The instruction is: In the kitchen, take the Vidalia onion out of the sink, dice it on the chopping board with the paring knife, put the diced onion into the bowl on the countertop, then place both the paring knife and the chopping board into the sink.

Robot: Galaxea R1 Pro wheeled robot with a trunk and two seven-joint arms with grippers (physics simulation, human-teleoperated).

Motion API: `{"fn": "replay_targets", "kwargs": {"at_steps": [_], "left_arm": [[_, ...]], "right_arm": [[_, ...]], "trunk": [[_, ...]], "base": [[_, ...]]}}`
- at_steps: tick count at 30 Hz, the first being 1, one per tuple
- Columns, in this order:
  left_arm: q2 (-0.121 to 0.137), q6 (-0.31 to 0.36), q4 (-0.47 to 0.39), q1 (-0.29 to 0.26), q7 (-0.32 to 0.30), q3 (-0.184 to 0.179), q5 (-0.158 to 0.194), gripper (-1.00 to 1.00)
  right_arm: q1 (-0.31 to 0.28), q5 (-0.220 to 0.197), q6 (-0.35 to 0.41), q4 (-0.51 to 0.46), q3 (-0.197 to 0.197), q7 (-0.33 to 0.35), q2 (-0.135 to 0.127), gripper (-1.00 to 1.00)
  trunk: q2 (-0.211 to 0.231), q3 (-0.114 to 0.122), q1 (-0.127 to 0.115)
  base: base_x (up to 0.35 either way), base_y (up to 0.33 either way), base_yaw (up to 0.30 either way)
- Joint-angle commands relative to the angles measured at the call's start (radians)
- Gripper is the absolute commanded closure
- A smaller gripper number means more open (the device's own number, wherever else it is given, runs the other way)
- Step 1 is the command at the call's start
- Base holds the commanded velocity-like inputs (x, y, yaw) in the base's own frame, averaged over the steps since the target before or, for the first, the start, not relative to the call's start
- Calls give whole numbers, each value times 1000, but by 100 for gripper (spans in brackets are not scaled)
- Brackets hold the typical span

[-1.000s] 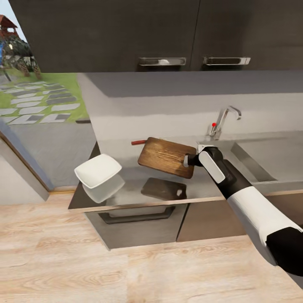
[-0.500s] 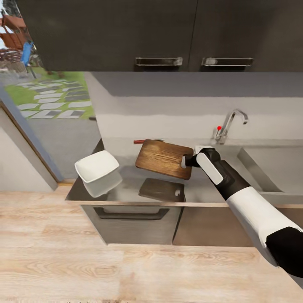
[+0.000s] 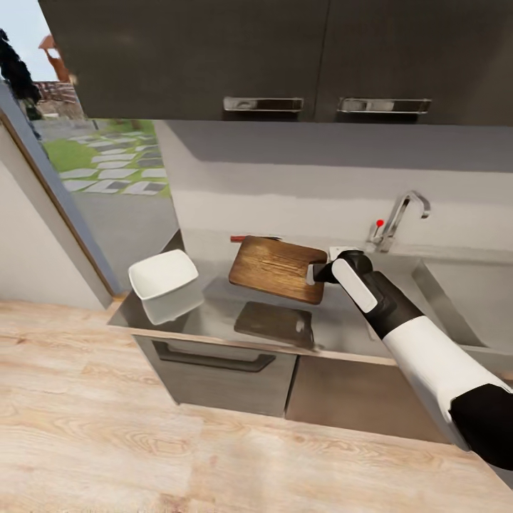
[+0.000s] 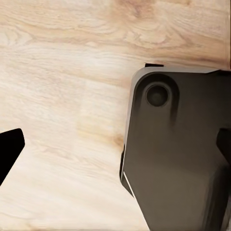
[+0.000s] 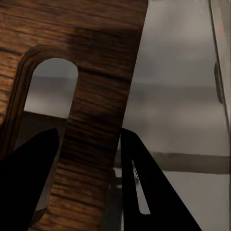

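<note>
chopping board [image 3: 276,268]: brown, tilted, lifted above countertop [image 3: 214,313] | bowl [image 3: 162,275]: white

No readable text, no labels, no brand marks, no numbers on any surface

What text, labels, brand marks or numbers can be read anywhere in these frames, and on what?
None: no readable text in any view.
The chopping board, held in the right gripper, shows only wood grain.
The bowl, tap and upper cabinet doors are plain.
</note>
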Motion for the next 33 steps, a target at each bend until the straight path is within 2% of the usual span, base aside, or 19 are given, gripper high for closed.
{"fn": "replay_targets", "kwargs": {"at_steps": [1, 9, 16, 22, 33], "left_arm": [[0, -2, -2, 0, 5, -7, 10, -100], [5, -2, -4, 0, 4, -6, 10, -100], [5, -1, -7, 0, 4, -6, 9, -100], [5, 1, -4, 1, 5, -6, 9, -100], [5, 0, -2, 0, 5, -7, 9, -100]], "right_arm": [[-1, -10, 1, -2, 4, -10, -2, 100], [-1, -9, 2, 2, 4, -4, -7, 100], [-1, -6, 54, 20, 4, 0, -23, 100], [-1, -5, 60, 76, 3, 3, -22, 100], [-1, -5, 60, 87, 3, 4, -19, 100]], "trunk": [[-2, -2, 1], [-2, -2, 1], [-2, -2, 1], [-2, -2, 1], [-2, -2, 1]], "base": [[0, -325, 203], [0, -200, 103], [0, -8, 4], [0, 0, 0], [0, 0, 0]]}}
